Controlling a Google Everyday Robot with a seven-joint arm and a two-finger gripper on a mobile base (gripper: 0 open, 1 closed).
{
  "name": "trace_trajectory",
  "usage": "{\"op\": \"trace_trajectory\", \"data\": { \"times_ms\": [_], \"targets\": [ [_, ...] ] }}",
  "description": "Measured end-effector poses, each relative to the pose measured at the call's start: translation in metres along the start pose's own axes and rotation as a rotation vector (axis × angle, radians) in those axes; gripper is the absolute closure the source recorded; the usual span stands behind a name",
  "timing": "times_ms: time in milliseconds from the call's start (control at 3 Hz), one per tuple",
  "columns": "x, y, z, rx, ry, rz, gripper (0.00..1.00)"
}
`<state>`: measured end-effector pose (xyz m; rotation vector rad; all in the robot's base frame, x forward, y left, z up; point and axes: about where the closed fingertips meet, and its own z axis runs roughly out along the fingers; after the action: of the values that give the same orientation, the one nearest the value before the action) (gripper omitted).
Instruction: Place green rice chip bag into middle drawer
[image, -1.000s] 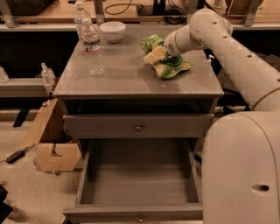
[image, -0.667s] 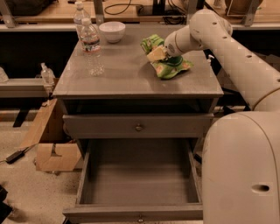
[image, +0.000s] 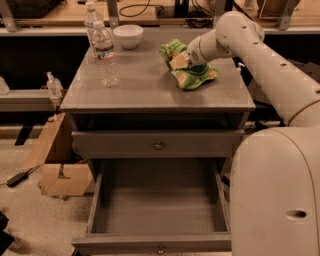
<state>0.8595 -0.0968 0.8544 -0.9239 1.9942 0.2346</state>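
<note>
The green rice chip bag lies crumpled on the back right of the grey cabinet top. My gripper reaches in from the right and sits right at the bag's upper left part, touching it. The middle drawer is pulled wide open below, and its inside is bare. Its small knob shows at the front edge. The like drawer front above it is closed.
Two clear water bottles stand on the top's back left, with a white bowl to their right. My white arm and base fill the right side. A cardboard box lies on the floor to the left.
</note>
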Motion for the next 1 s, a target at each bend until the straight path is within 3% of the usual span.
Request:
{"op": "trace_trajectory", "data": {
  "times_ms": [1000],
  "targets": [
    [-0.0003,0.0,-0.0002,0.0,0.0,0.0,1.0]
  ]
}}
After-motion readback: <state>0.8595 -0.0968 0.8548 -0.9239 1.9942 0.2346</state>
